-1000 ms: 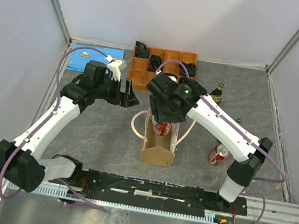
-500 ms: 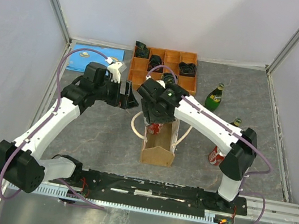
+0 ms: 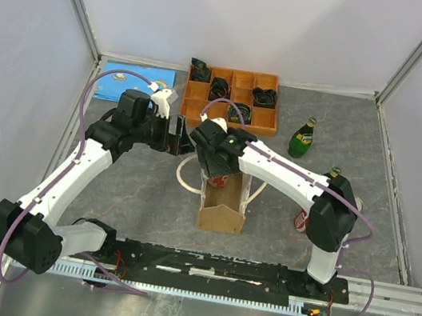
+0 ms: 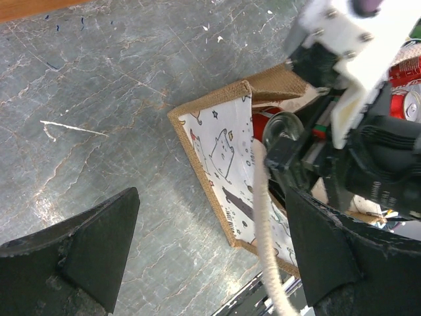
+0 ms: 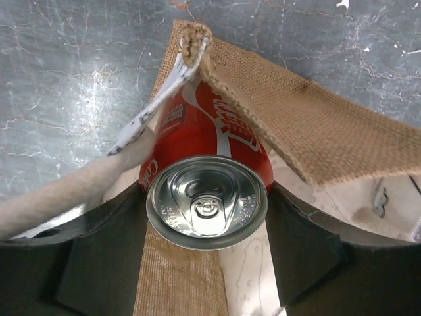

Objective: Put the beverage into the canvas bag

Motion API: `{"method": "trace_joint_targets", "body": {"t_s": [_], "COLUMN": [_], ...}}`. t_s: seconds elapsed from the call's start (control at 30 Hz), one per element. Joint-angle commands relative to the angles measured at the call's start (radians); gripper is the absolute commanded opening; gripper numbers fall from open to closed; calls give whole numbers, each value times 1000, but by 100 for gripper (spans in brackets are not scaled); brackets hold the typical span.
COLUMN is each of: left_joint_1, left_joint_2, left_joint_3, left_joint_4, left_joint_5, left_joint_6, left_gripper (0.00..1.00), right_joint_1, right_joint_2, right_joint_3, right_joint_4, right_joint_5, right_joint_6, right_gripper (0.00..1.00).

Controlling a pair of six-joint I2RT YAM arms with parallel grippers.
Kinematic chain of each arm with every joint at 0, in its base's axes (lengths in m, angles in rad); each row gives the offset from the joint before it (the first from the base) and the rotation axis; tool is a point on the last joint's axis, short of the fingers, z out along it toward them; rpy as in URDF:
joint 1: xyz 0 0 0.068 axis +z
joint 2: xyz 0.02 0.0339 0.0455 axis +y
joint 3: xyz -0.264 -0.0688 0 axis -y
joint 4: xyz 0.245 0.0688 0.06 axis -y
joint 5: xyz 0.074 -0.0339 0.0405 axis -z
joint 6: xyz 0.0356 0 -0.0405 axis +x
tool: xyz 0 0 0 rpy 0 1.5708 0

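Right fingers (image 5: 99, 250) grip the smooth, stiff, likely dentable red soda can (image 5: 207, 197) by its sides, upright between them, partly inside the floppy canvas bag (image 5: 316, 125); left fingers (image 4: 79, 243) spread empty nearby

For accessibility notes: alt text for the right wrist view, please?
A red soda can, silver top toward the camera, held between the right hand's dark fingers at the canvas bag's open mouth. A cream rope handle crosses at left.

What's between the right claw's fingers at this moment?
A red soda can, clamped by the right claw inside the open mouth of the canvas bag; the right wrist view shows it.
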Motion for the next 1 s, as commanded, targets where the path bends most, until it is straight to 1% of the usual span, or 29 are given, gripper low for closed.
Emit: {"method": "trace_joint_targets", "body": {"t_s": [0.0,0.17,0.3,0.33,0.37,0.47,0.53,0.6,0.73,0.87,0.97], "left_joint_1": [4,5,5,4,4,5,6,5,4,5,4], "left_joint_2": [-25,-23,-22,-22,-22,-22,-22,-22,-18,-15,-17], "left_joint_3": [0,-2,-4,-5,-6,-8,-9,-10,-10,-12,-12], "left_joint_4": [13,16,17,17,16,16,16,16,17,20,21], "left_joint_5": [2,5,8,11,12,18,21,24,29,36,39], "left_joint_6": [52,48,48,48,49,51,52,54,54,52,53], "left_gripper": [97,97,97,97,97,97,97,97,97,97,97], "right_joint_1": [1,1,0,-1,0,-1,-1,0,0,0,0], "right_joint_2": [16,32,50,51,50,31,-2,-28,-65,-82,-95], "right_joint_3": [-22,-75,-84,-85,-85,-81,-87,-89,-87,-91,-100], "right_joint_4": [119,168,171,173,172,170,181,186,177,172,181], "right_joint_5": [53,63,72,71,69,65,64,64,79,89,90], "right_joint_6": [-32,-41,-44,-43,-43,-42,-40,-40,-40,-36,-34], "right_gripper": [0,0,0,5,13,46,59,66,75,98,99]}}
